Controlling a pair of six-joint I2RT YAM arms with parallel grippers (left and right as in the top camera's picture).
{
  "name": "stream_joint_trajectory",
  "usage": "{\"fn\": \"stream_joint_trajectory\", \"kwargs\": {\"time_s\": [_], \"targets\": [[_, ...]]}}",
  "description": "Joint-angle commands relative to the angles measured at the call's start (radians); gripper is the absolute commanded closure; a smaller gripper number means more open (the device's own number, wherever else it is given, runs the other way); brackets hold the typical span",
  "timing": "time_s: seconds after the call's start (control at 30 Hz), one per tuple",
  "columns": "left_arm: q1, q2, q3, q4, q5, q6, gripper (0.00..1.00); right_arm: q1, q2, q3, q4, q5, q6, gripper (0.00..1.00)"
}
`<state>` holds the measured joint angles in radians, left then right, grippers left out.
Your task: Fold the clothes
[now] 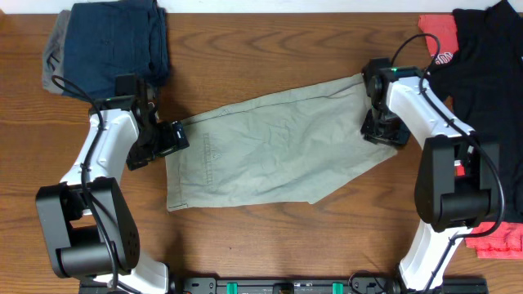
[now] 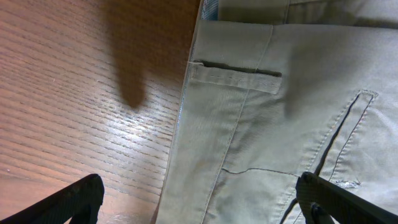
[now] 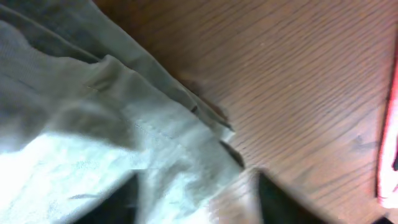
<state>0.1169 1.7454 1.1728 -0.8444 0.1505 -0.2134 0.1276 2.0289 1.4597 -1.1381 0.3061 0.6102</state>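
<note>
The pale khaki shorts (image 1: 270, 147) lie spread on the wooden table, waistband at the left, leg ends at the right. My left gripper (image 1: 169, 139) is open at the waistband's left edge; in the left wrist view its fingers (image 2: 199, 202) straddle the waistband edge and belt loop (image 2: 233, 78) of the shorts (image 2: 280, 124). My right gripper (image 1: 382, 131) is open at the shorts' right leg end; the right wrist view shows its blurred fingers (image 3: 196, 199) on either side of the hem corner of the cloth (image 3: 93, 137).
A folded navy-blue garment (image 1: 114, 45) lies at the back left, over a grey one. A black shirt (image 1: 486, 57) and a red printed shirt (image 1: 437, 37) lie at the back right; red cloth (image 1: 498, 241) shows at the right edge.
</note>
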Motion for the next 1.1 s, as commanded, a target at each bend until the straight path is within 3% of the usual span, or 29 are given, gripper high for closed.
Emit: {"fn": "stream_joint_trajectory", "kwargs": {"time_s": [0.0, 0.2, 0.27, 0.47, 0.6, 0.63, 1.07], "targets": [[0.002, 0.000, -0.003, -0.003, -0.001, -0.010, 0.00, -0.011, -0.029, 0.033, -0.004, 0.069, 0.020, 0.07], [0.002, 0.000, -0.003, -0.003, -0.001, -0.010, 0.00, -0.039, -0.062, 0.098, 0.001, 0.048, -0.032, 0.07], [0.002, 0.000, -0.003, -0.003, -0.001, -0.010, 0.00, -0.037, -0.079, 0.113, 0.031, 0.013, -0.085, 0.12], [0.002, 0.000, -0.003, -0.003, -0.001, -0.010, 0.00, -0.023, -0.087, 0.109, 0.203, -0.302, -0.325, 0.64], [0.002, 0.000, -0.003, -0.003, -0.001, -0.010, 0.00, -0.007, -0.064, 0.094, 0.260, -0.416, -0.372, 0.96], [0.002, 0.000, -0.003, -0.003, -0.001, -0.010, 0.00, -0.002, -0.054, 0.094, 0.261, -0.423, -0.372, 0.99], [0.002, 0.000, -0.003, -0.003, -0.001, -0.011, 0.00, 0.059, 0.058, 0.094, 0.309, -0.465, -0.432, 0.96]]}}
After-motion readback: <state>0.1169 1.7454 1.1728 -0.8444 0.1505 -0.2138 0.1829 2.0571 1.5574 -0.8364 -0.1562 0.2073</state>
